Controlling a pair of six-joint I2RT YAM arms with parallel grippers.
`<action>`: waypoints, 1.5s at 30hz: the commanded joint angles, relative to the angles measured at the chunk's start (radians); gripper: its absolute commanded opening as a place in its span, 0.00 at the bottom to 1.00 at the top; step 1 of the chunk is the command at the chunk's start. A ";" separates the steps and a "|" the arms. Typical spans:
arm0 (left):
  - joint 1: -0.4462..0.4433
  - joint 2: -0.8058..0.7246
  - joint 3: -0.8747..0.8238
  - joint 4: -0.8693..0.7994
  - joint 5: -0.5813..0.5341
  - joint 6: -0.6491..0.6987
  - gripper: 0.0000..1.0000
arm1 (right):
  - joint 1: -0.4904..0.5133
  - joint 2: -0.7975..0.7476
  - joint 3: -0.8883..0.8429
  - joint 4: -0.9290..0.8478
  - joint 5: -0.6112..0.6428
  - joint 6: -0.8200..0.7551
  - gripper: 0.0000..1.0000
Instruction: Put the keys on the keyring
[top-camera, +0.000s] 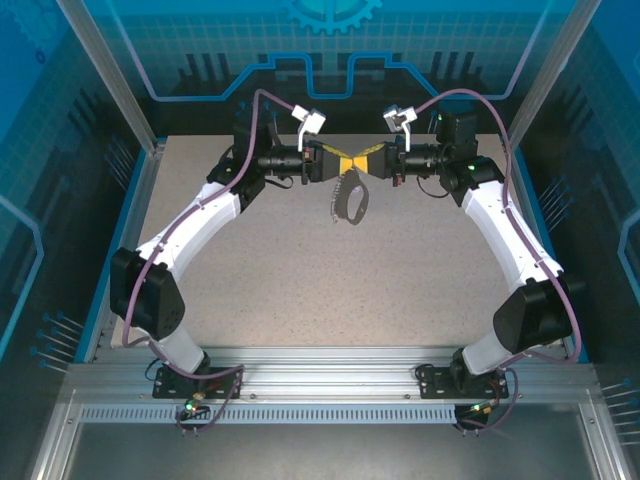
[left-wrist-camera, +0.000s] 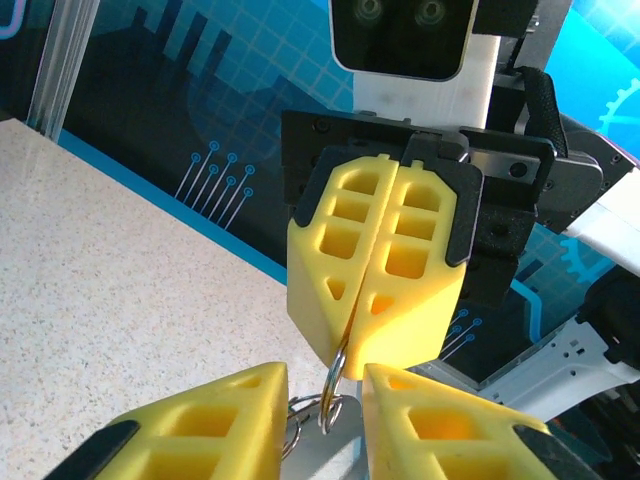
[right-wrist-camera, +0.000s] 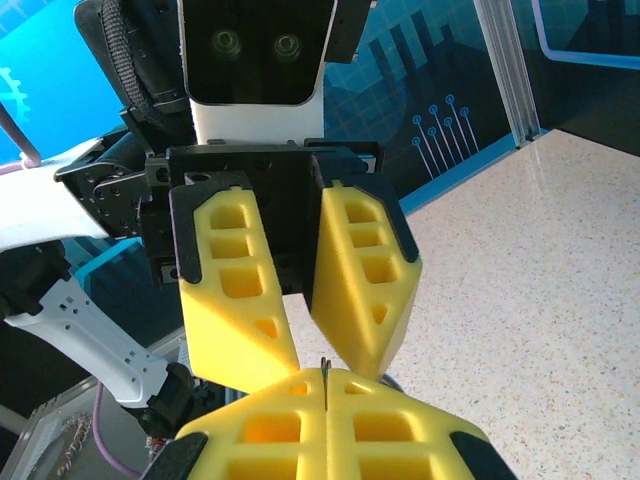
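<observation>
Right end effector (left-wrist-camera: 352, 345) is fully shut, pads pressed together, pinching a thin metal ring (left-wrist-camera: 338, 375) edge-on at its very tips. Left end effector (right-wrist-camera: 312, 345) faces it tip to tip with the jaws part open. There is a clear gap between its fingers (left-wrist-camera: 215, 420), and the ring sits inside that gap; no firm hold by the left is visible. Both end effectors meet above the far middle of the table (top-camera: 300, 260), with their fingers lying roughly level. The keyring (top-camera: 353, 205) is a dark oval loop directly below the meeting point, with its beaded chain (top-camera: 337, 192) running up toward the pinched ring. It looks to be hanging, but whether it touches the table cannot be told. No key can be made out for certain: a pale grey shape low between the left fingers is too cropped to name. Key relation: the ring stands straight ahead of the left end effector, right at its fingertips, and its plane lines up with the seam of the right pads. The left arm is therefore the one placed to act on it while the right holds. The likely next step is the left closing on or working the ring. The risk is the thin wire slipping out of the right's tip pinch.
</observation>
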 joint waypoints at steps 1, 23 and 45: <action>-0.011 0.008 0.033 0.028 0.038 -0.003 0.24 | 0.012 0.010 0.024 0.021 -0.018 0.003 0.00; -0.024 -0.021 -0.073 0.279 -0.034 -0.148 0.00 | -0.076 -0.158 -0.255 0.356 0.170 0.261 0.35; -0.034 -0.053 -0.168 0.491 -0.080 -0.306 0.00 | 0.185 -0.407 -0.540 0.339 0.766 0.137 0.46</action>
